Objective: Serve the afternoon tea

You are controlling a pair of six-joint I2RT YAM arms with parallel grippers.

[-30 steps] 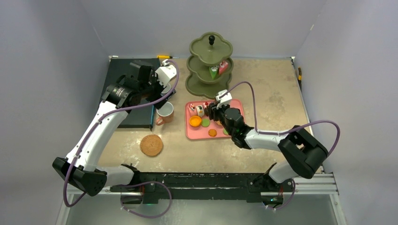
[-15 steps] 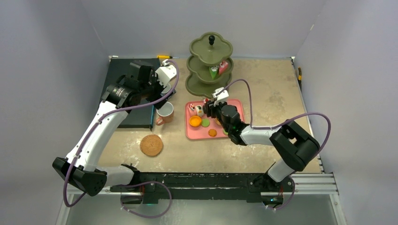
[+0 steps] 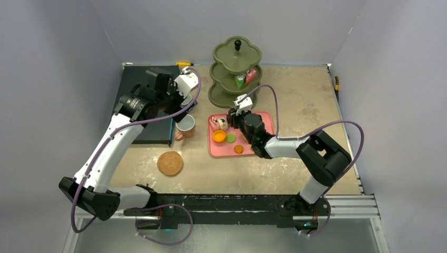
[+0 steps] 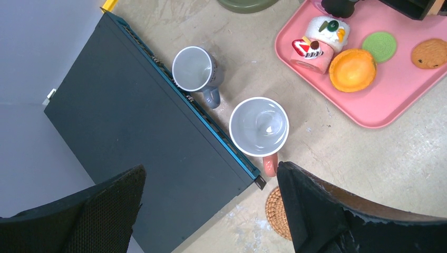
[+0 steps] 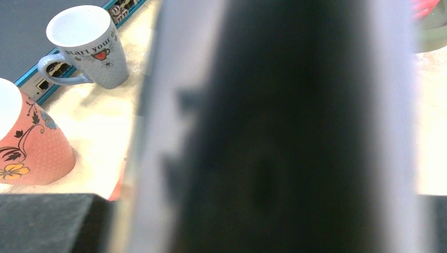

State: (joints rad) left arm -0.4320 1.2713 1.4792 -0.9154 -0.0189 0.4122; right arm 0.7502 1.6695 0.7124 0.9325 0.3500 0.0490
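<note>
Toy sweets lie on the pink tray [image 3: 221,151]: an orange round [image 3: 219,136], a green round [image 3: 231,137], a cookie [image 3: 239,149] and small cakes [image 3: 216,123]. The left wrist view shows them too: orange round [image 4: 352,69], green round [image 4: 381,46], cakes [image 4: 316,39]. The orange mug [image 3: 185,126] and grey mug [image 4: 194,69] stand upright and empty beside the black box. My left gripper [image 4: 211,168] hangs open and empty high above them. My right gripper [image 3: 233,117] is low over the tray's far left part. A blurred black tongs-like thing [image 5: 274,132] fills the space between its fingers [image 5: 47,221].
A green three-tier stand [image 3: 236,52] at the back holds a green slice [image 3: 240,80] and a pink slice [image 3: 251,75]. A black box [image 3: 134,79] lies at left. A woven coaster [image 3: 170,163] lies in front of the mugs.
My right gripper has moved up and to the left across the pink tray, toward the cakes at its far left corner. The left arm has not moved.
</note>
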